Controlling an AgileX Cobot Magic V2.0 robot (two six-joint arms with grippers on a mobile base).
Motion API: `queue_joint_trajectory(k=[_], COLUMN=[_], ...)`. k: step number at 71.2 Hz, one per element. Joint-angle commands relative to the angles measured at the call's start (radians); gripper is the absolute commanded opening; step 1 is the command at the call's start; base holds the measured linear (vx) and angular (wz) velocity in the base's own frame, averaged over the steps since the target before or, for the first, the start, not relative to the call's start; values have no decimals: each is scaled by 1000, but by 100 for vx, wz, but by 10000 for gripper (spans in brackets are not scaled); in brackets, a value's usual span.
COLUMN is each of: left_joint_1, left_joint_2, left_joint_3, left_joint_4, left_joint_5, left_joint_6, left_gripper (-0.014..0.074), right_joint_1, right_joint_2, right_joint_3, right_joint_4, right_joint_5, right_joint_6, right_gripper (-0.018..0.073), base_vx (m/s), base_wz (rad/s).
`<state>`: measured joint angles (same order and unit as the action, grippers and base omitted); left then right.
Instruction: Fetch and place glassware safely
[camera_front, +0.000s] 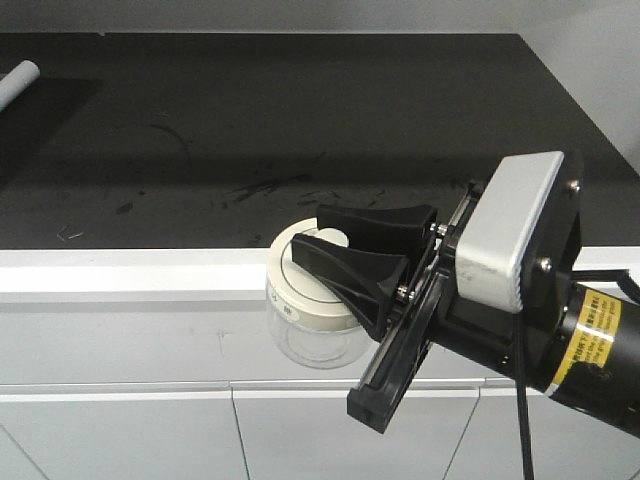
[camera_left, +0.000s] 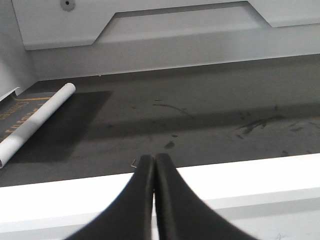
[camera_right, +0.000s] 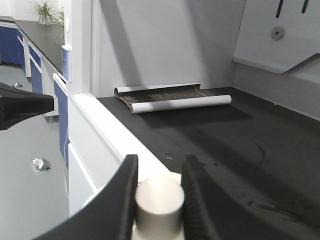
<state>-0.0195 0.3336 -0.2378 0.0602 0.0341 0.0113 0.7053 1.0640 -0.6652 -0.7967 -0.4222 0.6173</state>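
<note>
The glass jar (camera_front: 305, 340) is small and clear, with a round cream-white lid (camera_front: 290, 285) and a central knob (camera_front: 336, 240). My right gripper (camera_front: 312, 232) is shut on that knob and holds the jar in the air, well above the level of the counter's white front edge. In the right wrist view the knob (camera_right: 160, 202) sits clamped between the two black fingers of the right gripper (camera_right: 160, 160). My left gripper (camera_left: 153, 159) is shut and empty, its tips over the counter's front edge.
The black countertop (camera_front: 300, 120) has a white front edge (camera_front: 120, 270) with grey cabinet fronts below. A white tube (camera_left: 37, 120) lies on a dark sheet at the far left corner. It also shows in the right wrist view (camera_right: 180, 103). A grey back wall rises behind.
</note>
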Motion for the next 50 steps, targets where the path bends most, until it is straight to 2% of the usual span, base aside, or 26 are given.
queue_joint_trajectory(k=[1, 50], left_joint_1=[-6, -6], left_joint_2=[3, 3], left_joint_3=[-27, -27], left_joint_4=[-10, -10], left_joint_5=[-71, -71], left_joint_6=[-6, -6], left_gripper=[-7, -7], right_joint_1=[-2, -2], right_joint_2=[-24, -24], right_joint_3=[-32, -32], right_joint_4=[29, 29], right_joint_5=[-69, -69], right_joint_6=[0, 0], right_gripper=[-1, -1], base_vx=[0, 0], base_wz=[0, 0])
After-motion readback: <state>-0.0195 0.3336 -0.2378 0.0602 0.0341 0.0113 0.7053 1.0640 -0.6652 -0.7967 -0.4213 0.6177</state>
